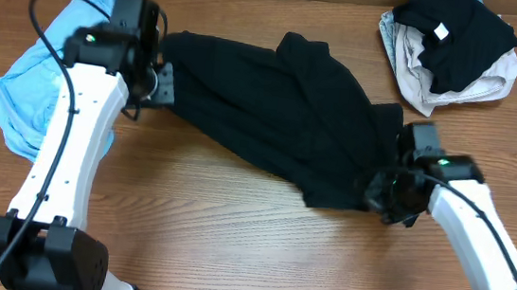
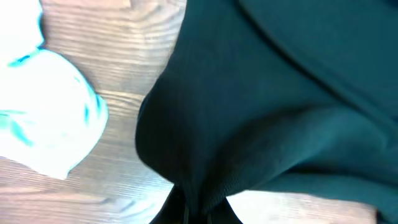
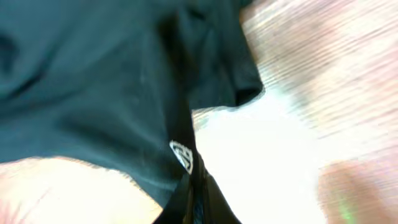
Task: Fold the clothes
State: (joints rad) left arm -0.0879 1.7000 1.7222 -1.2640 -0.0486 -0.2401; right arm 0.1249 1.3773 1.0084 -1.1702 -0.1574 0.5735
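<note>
Two hands on the black T-shirt [image 1: 280,119], one at each end. The shirt lies bunched in a diagonal band across the middle of the counter [image 1: 230,247], upper left to lower right, rumpled rather than flat. The left hand [image 1: 157,83] has the upper-left end. On the left wrist view the cloth funnels into a tight gather at the bottom edge and the fingers barely show, so I read that as clamped on fabric. The right hand [image 1: 385,191] pinches the lower-right end, gripping just beside the small white logo [image 3: 182,155], so probably the hem side. A light blue garment [image 1: 32,76] sits crumpled just beside the left arm, and a pile of clothes [image 1: 448,49] sits in the far right corner, well apart from the shirt. My read is that this is the spread-out step, with no fold made yet. The next move needs the two hands drawn apart to take up the slack, then the shirt laid down flat and square. Watch two things: the grips are on bunched cloth, so layers may slip unevenly, and the left end could drag onto the blue one.
</note>
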